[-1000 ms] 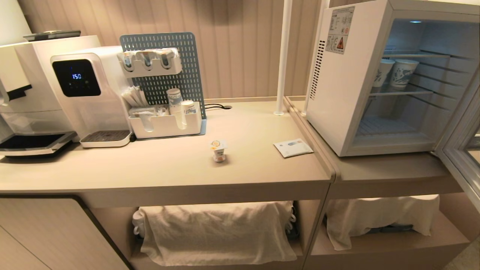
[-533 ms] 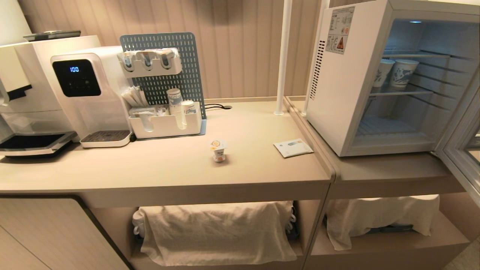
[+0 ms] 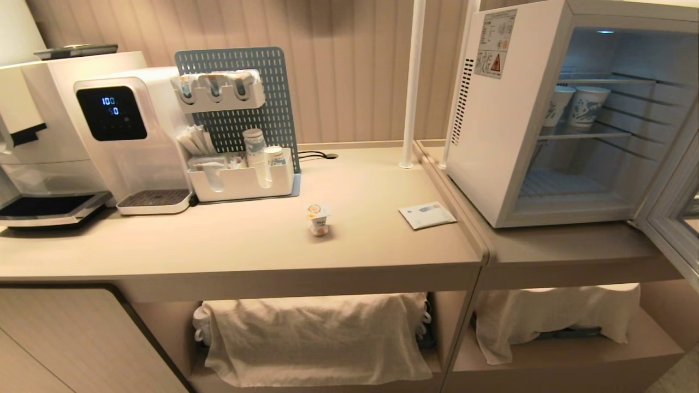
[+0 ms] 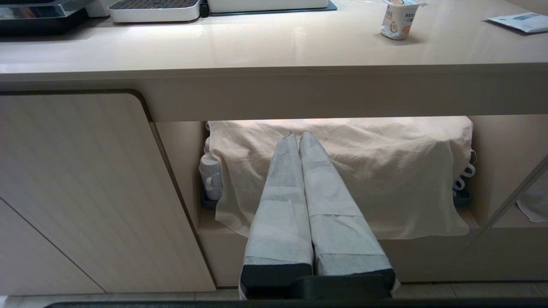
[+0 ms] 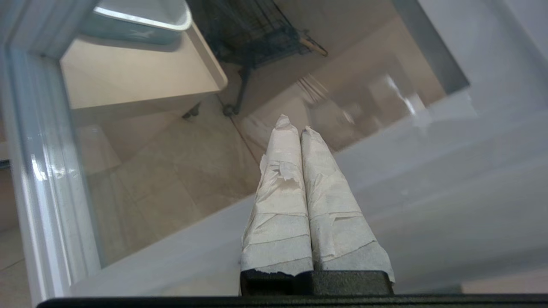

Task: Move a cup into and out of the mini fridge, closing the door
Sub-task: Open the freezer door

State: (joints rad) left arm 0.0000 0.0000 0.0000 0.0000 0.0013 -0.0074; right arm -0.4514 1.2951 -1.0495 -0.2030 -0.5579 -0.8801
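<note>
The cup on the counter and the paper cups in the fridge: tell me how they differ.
The cup is short and squat; the paper cups are taller. The cup carries orange marks and a foil lid; the paper cups show blue patterns. The cup stands on the counter; the paper cups sit on a wire shelf inside the mini fridge. All are white and upright.

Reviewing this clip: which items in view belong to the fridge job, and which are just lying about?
Job items:
- cup, on the counter
- mini fridge, standing open
- door, swung wide
- right pincer, shut, at the door glass

Lying about:
- water dispenser
- paper cups on the fridge shelf
- packet
- organizer tray
- left pincer, shut, parked low
</note>
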